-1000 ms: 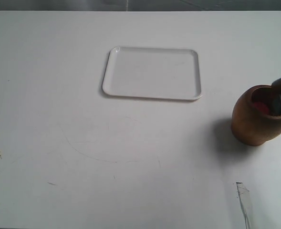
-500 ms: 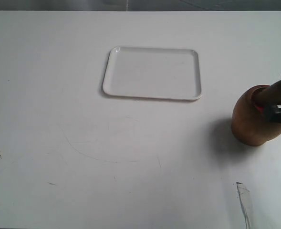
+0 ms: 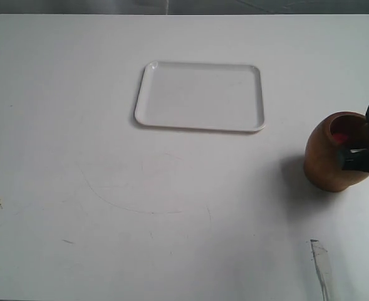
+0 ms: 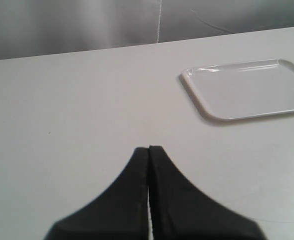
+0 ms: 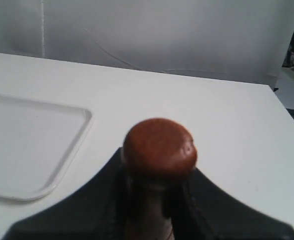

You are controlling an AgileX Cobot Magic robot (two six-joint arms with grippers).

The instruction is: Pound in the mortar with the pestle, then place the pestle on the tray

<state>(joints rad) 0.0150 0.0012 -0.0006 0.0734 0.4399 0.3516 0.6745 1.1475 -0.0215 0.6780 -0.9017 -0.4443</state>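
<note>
pounding in light-brown wooden mortar (image 3: 332, 157), likely mid-step
right end effector (image 3: 367, 139) is clamping reddish-brown pestle (image 5: 159, 150); next needing lift toward white tray (image 3: 200, 97), ten o'clock

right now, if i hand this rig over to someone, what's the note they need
Left tool: shut, empty, over the table, away from the work.
Right tool: shut on the pestle. In the exterior view it sits at the mortar's rim, where the pestle itself is hidden.
Mortar: upright, to the right of the tray and apart from it, with something red inside.
Done: pestle is in hand at the mortar. How much pounding is done cannot be told.
Left: finish pounding, then lay the pestle on the tray, which does not hold it yet.
</note>
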